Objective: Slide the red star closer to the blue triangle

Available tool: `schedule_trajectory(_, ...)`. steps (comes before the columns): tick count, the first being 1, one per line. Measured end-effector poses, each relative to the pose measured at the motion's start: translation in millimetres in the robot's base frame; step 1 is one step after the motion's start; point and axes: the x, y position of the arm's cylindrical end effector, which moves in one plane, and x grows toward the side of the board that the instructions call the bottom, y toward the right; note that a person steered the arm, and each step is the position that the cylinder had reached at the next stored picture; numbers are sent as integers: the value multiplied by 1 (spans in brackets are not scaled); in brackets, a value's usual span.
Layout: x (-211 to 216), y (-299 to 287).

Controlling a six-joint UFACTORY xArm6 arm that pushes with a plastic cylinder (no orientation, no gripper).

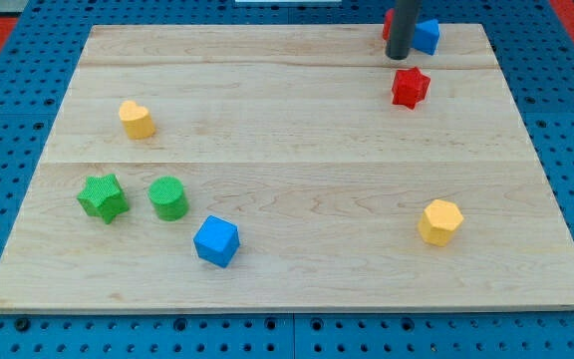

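The red star [410, 87] lies near the view's top right on the wooden board [287, 150]. The blue triangle [428, 36] sits above it at the board's top edge, partly hidden by my rod. My tip [398, 58] rests between them, just above and left of the red star and left of the blue triangle; I cannot tell whether it touches either. A second red block [388, 24] peeks out behind the rod's left side; its shape is hidden.
A yellow heart [137, 119] lies at the left. A green star [103, 196], a green cylinder [168, 197] and a blue cube [215, 240] cluster at the lower left. A yellow hexagon [439, 221] sits at the lower right.
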Motion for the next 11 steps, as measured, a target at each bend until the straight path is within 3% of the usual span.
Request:
schedule_trajectory(2, 4, -59)
schedule_trajectory(4, 51, -89)
schedule_trajectory(6, 93, -89)
schedule_trajectory(11, 110, -41)
